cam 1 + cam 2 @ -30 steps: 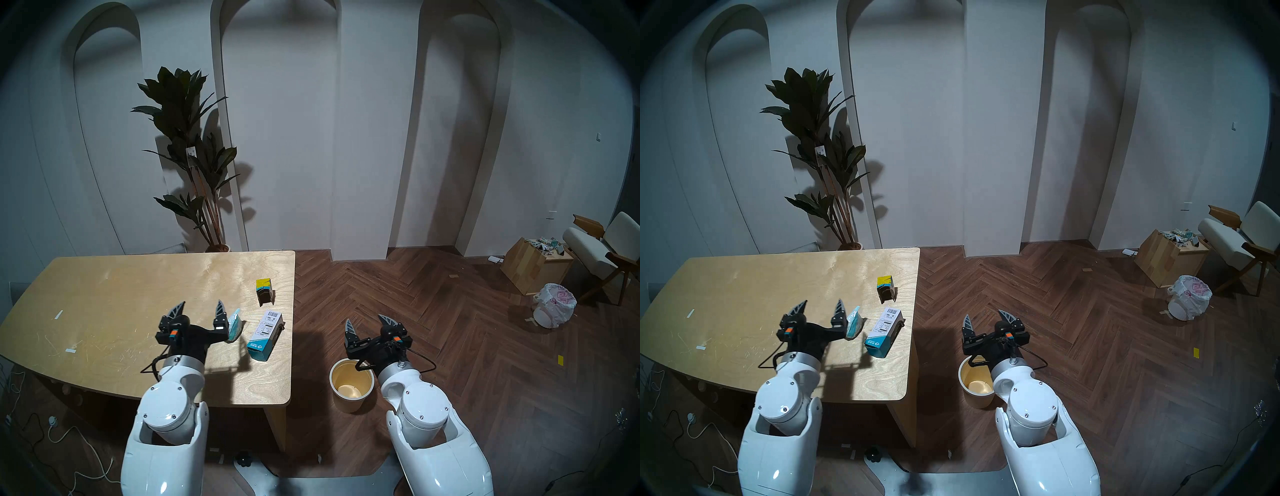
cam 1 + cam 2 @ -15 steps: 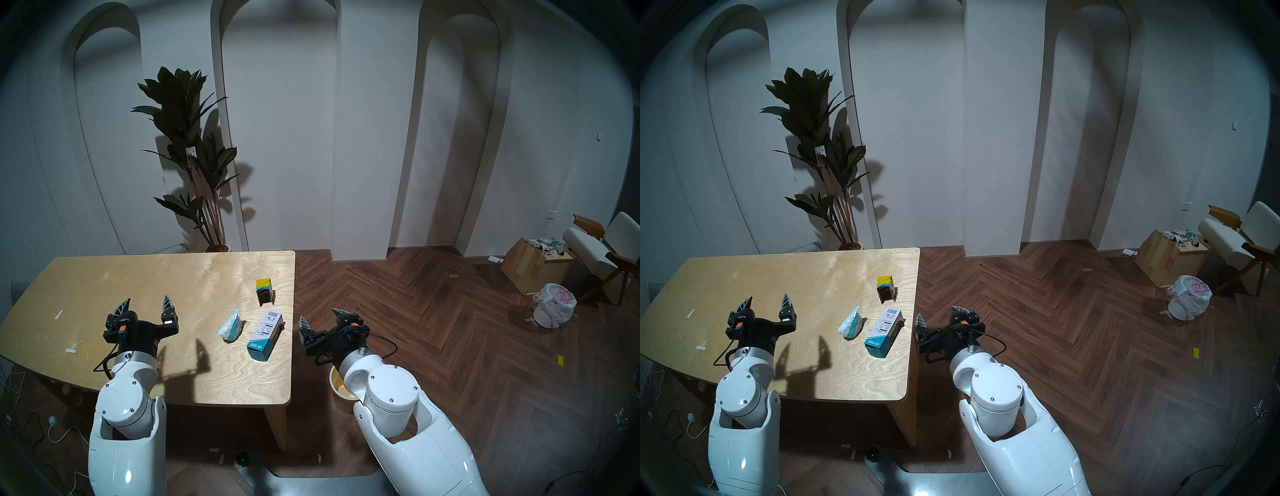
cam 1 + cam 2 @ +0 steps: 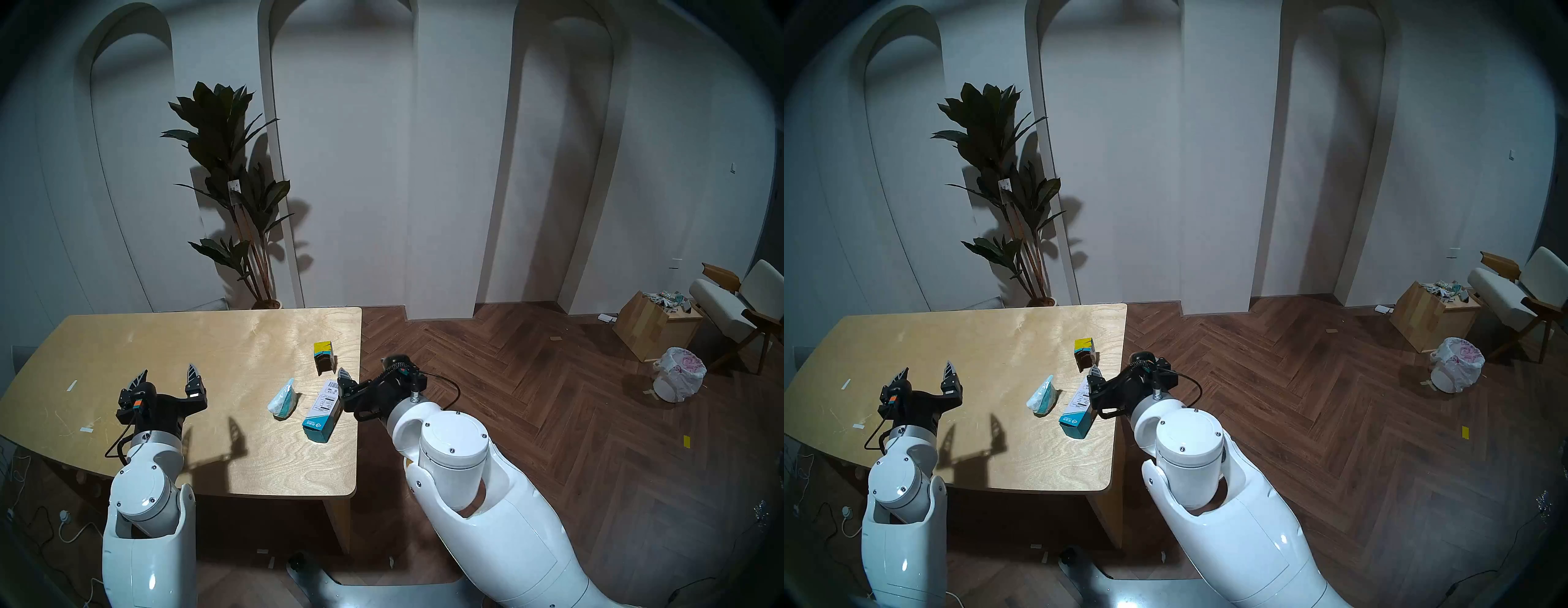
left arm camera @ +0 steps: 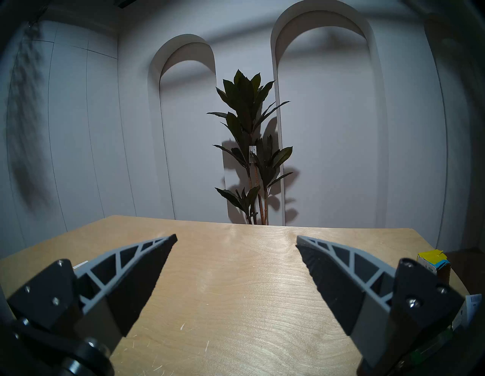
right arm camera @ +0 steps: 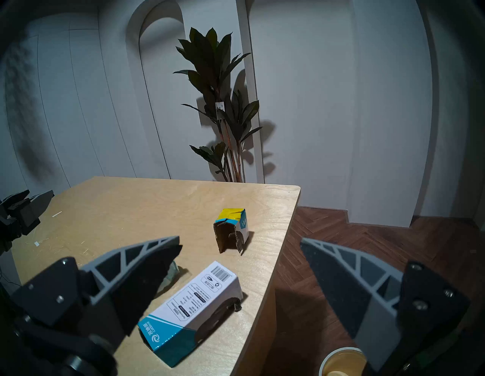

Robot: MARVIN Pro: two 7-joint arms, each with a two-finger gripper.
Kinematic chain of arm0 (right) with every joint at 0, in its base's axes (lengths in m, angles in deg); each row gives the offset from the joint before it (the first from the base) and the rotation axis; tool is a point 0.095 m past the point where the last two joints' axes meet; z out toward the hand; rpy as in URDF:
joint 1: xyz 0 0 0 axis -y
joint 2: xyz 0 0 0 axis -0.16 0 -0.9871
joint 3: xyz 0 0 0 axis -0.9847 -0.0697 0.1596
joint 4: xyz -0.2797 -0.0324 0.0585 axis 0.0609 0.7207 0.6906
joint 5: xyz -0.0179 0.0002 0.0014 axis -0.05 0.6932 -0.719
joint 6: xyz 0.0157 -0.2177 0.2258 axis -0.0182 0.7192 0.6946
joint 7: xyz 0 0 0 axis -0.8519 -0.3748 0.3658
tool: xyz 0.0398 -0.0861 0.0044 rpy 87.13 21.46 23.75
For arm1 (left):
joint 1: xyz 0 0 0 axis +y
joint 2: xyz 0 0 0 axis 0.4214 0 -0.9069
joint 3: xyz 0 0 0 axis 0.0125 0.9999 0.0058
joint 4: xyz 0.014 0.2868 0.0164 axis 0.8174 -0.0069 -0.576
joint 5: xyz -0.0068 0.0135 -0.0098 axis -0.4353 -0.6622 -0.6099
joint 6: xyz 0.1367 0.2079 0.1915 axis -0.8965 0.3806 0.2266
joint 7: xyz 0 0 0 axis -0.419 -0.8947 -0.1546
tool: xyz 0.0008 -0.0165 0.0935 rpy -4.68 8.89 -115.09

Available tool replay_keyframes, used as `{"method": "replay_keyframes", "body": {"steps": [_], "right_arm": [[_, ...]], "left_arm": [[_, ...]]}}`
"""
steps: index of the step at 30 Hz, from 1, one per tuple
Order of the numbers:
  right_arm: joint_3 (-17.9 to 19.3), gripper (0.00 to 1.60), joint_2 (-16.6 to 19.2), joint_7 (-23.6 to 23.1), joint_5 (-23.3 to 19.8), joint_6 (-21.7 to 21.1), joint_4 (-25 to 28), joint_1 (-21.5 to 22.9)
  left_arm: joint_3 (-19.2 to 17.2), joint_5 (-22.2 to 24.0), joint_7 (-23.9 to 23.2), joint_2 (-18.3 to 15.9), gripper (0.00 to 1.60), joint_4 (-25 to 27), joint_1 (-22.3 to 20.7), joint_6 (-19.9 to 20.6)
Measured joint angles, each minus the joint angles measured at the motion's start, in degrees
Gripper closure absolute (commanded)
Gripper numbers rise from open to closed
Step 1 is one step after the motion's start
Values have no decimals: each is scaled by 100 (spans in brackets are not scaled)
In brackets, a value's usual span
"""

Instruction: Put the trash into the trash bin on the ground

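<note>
You have three pieces of trash near the table's [image 3: 127,339] right edge: one white-and-teal carton [image 3: 324,409], one black-and-yellow box [image 3: 324,358] behind it, one teal-white pouch [image 3: 283,400] to its left. The one cream-yellow bin [image 5: 341,363] stands on the floor beside that edge. Both the left gripper [image 3: 168,376] and the right gripper [image 5: 240,243] have fingers spread wide, holding nothing.

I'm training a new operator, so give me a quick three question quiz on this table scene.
1. True or false: the right gripper holds the white-and-teal carton.
2. How many trash items lie on the table?
3. Which lies nearest the table's right edge: A the teal-white pouch, B the carton, C the left gripper?

Key: 1 false, both grippers are open and empty. 2 three, counting the black-and-yellow box. 3 B.
</note>
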Motion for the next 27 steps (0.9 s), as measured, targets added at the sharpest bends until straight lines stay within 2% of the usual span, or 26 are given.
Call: {"method": "replay_keyframes", "body": {"steps": [11, 19, 27], "right_arm": [[-392, 0, -247, 715, -596, -568, -856, 644], [-625, 0, -468, 1238, -1071, -794, -1417, 1073], [-951, 0, -745, 1842, -1729, -941, -2051, 1552]], "left_arm": [[-2, 130, 56, 36, 0, 51, 124, 86], [9, 204, 56, 56, 0, 91, 237, 133], [33, 278, -1, 64, 0, 151, 348, 146]]}}
